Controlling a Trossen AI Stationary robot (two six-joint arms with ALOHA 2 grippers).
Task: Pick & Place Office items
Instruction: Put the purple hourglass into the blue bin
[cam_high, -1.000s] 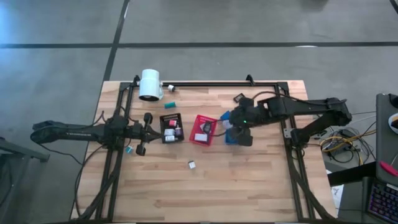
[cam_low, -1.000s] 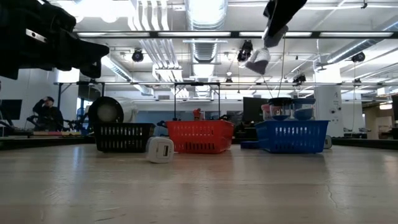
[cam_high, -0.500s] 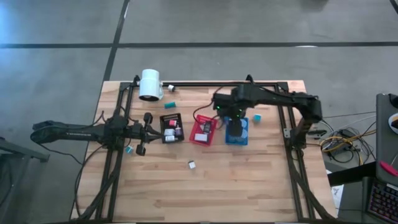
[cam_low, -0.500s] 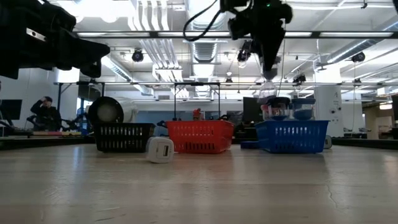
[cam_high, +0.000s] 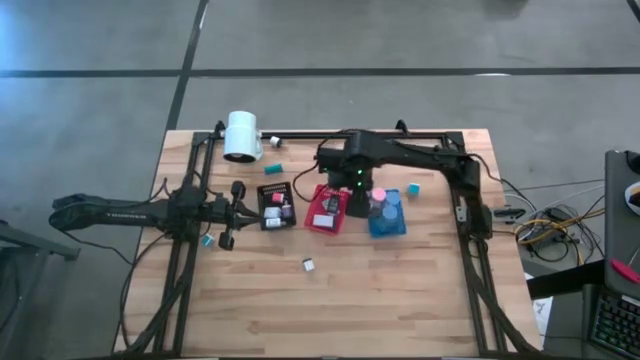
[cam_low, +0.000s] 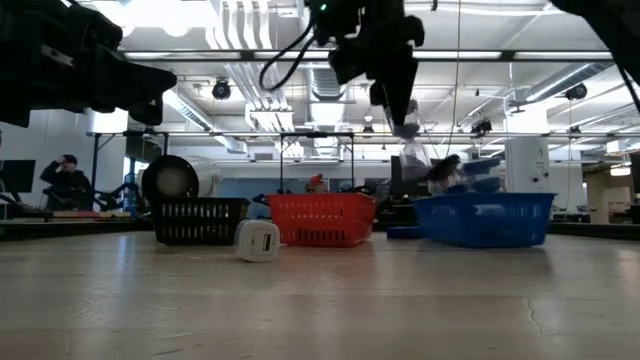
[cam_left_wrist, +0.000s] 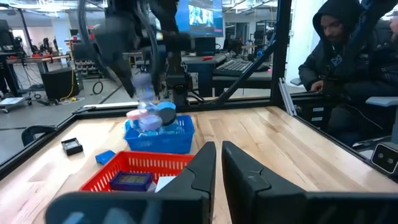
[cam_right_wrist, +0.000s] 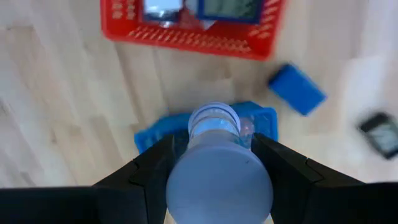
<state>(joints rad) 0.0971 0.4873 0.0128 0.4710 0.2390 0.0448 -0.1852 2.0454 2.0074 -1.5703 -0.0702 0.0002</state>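
Above the desk (cam_high: 400, 290) centre, right gripper (cam_high: 358, 203) hangs over the gap between red tray (cam_high: 328, 208) and blue tray (cam_high: 385, 213). Right wrist view: jaws clamped either side of a pale lavender cylinder (cam_right_wrist: 217, 168), one finger (cam_right_wrist: 152, 171) on each flank; the piece sits squarely between them, cap end pointing down at the blue tray. Low view: the same piece shows blurred under the gripper, clear of the tray rim.

Blue tray holds pink and blue round caps (cam_high: 383, 203). Red tray holds a few flat items; black tray (cam_high: 275, 205) at its 9 o'clock holds small pieces, too small to name.

Loose on the desk: small white block (cam_high: 309, 264) at 6 o'clock of the red tray; teal bit (cam_high: 272, 168) at 12 o'clock of the black tray; blue bit (cam_high: 412, 188) at 2 o'clock of the blue tray. White cylinder (cam_high: 242, 136) lies at the far-left corner.

Left gripper (cam_high: 232, 214) waits at 9 o'clock of the black tray. Left wrist view: jaws nearly together, a thin gap only, nothing between them. A seated person (cam_left_wrist: 348, 68) shows beyond the desk edge.
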